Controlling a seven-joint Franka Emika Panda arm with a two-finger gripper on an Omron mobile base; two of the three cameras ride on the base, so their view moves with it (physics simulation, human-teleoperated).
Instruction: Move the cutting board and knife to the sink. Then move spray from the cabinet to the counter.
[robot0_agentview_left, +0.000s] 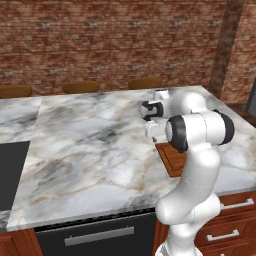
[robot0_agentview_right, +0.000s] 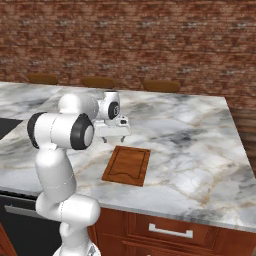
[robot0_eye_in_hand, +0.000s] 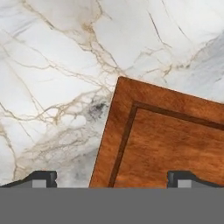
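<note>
The reddish-brown cutting board (robot0_agentview_right: 127, 165) with its dark groove lies flat on the marble counter (robot0_agentview_right: 190, 135), near the front edge. My gripper (robot0_agentview_right: 113, 138) hangs open just above the board's far left corner, pointing down and holding nothing. In the hand view the cutting board (robot0_eye_in_hand: 166, 140) fills the lower right; one fingertip (robot0_eye_in_hand: 41, 177) is over bare marble, the other fingertip (robot0_eye_in_hand: 183, 177) over the wood. The arm hides most of the cutting board (robot0_agentview_left: 170, 159) in the left base view. Knife, spray and cabinet are out of view.
A flat black rectangle (robot0_agentview_left: 11, 172) is set into the counter at the far left; I cannot tell whether it is the sink. Brown stool tops (robot0_agentview_left: 80, 86) line the far side. Wooden drawers (robot0_agentview_right: 170, 230) and a dark panel (robot0_agentview_left: 95, 235) sit below the front edge.
</note>
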